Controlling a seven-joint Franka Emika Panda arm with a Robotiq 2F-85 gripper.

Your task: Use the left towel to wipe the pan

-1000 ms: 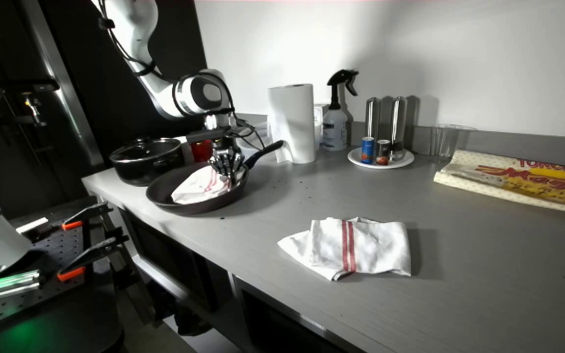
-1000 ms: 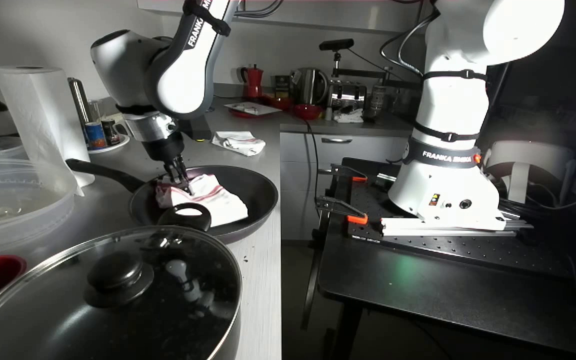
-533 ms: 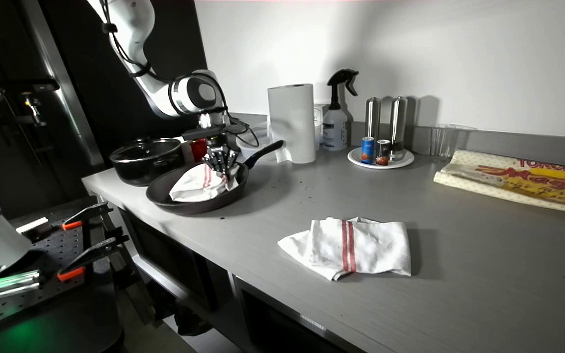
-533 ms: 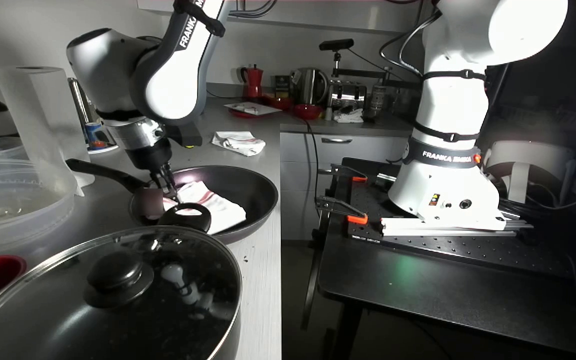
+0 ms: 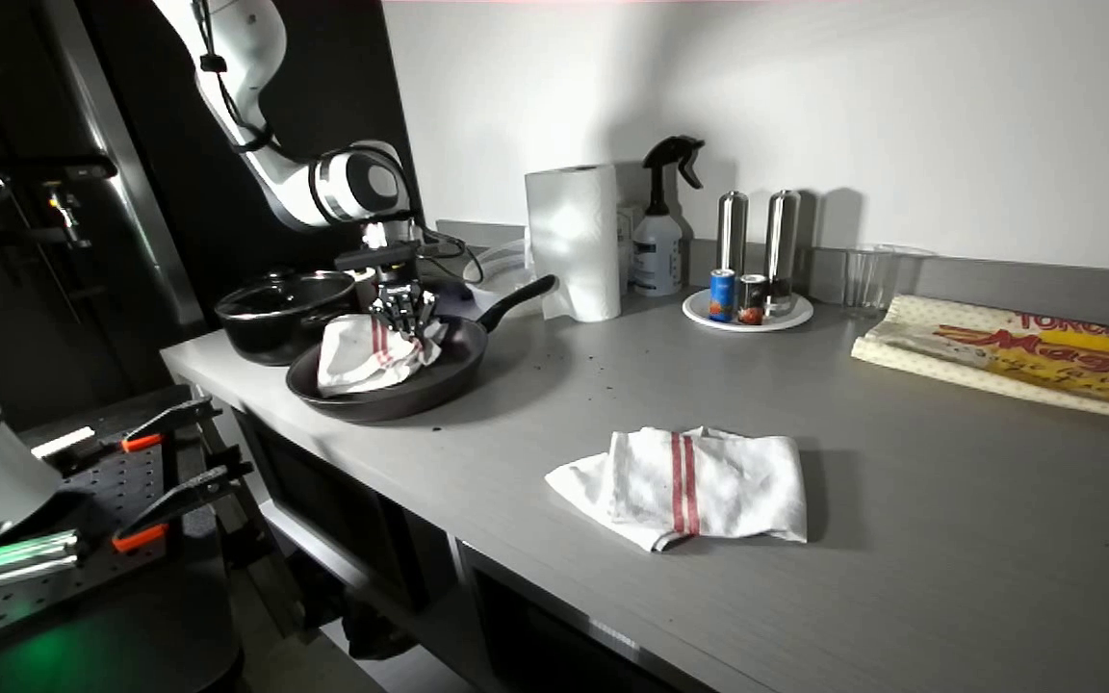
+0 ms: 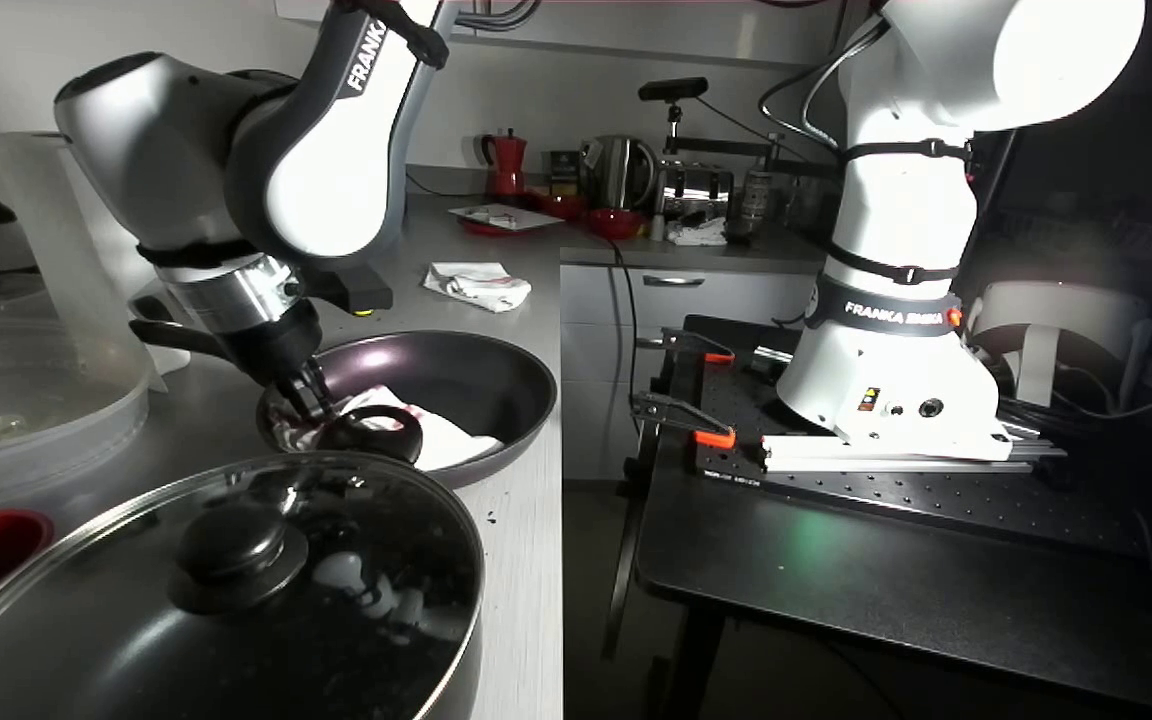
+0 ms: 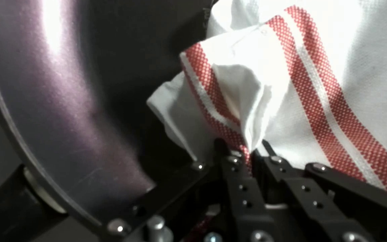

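A white towel with red stripes [image 5: 352, 358] lies bunched in the dark frying pan [image 5: 453, 371]. It also shows in an exterior view [image 6: 451, 442], partly behind the pot's handle, and in the wrist view [image 7: 257, 47]. My gripper [image 5: 412, 332] is shut on a fold of this towel, pinched between the fingertips in the wrist view [image 7: 242, 153]. The gripper is low inside the pan, near the pan's side by the pot. The pan's bare floor and wall show in the wrist view [image 7: 113, 60]. A second folded striped towel [image 5: 718, 481] lies on the counter.
A black pot with glass lid [image 6: 236, 620] stands right beside the pan. The pan's handle [image 5: 516, 300] points towards a paper towel roll [image 5: 574, 241]. A clear plastic bowl [image 6: 36, 430] is close by. A spray bottle [image 5: 657, 252] and a white plate with cans [image 5: 699, 316] stand farther along.
My gripper has dragged the towel across the pan towards the pot, away from the handle's end. The towel has bunched up more. The pan and second towel have not moved.
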